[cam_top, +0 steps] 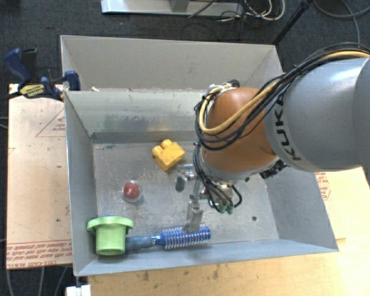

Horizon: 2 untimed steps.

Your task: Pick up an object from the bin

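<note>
Nearest the lens: the arm's grey link and orange wrist cover [237, 131], entering from the right of the view. Below it, the gripper [193, 213] hangs low over the bin floor [111, 165], toward the front wall. You cannot tell from this angle whether it is open or closed, and nothing shows in its grasp.

Closest object: a blue brush [172, 238], lying flat against the front wall. Note its long axis, which runs left to right across the view. The bristle head sits just in front of the gripper, and the handle points left to a green flanged cup [111, 236], which appears to touch it.

Farther off: a red ball [131, 190] to the left and a yellow block [168, 154] behind.

If you take the brush, you will likely need a short move toward the front wall and a closing direction across that axis.
</note>
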Available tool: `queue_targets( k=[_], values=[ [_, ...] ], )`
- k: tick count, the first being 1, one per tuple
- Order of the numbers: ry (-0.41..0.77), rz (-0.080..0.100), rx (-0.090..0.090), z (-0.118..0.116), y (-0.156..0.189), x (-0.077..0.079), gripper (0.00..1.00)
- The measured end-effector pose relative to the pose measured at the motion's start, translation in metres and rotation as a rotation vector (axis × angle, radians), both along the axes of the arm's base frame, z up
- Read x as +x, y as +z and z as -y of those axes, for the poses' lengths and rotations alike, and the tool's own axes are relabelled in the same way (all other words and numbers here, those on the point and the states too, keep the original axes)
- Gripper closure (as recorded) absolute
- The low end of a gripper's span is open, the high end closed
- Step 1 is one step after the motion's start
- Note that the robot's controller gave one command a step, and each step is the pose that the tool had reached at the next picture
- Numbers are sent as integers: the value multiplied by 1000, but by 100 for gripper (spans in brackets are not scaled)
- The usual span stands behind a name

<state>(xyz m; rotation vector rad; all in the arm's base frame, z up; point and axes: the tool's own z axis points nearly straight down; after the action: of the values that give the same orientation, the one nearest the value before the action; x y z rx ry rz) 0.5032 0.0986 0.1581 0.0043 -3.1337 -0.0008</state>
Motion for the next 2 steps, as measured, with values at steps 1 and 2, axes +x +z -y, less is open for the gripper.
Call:
queue_targets(
  k=[1, 2],
  values=[
    [329, 19, 2, 16, -86, -14, 0],
    [328, 10, 2, 17, -88, -17, 100]
  ],
)
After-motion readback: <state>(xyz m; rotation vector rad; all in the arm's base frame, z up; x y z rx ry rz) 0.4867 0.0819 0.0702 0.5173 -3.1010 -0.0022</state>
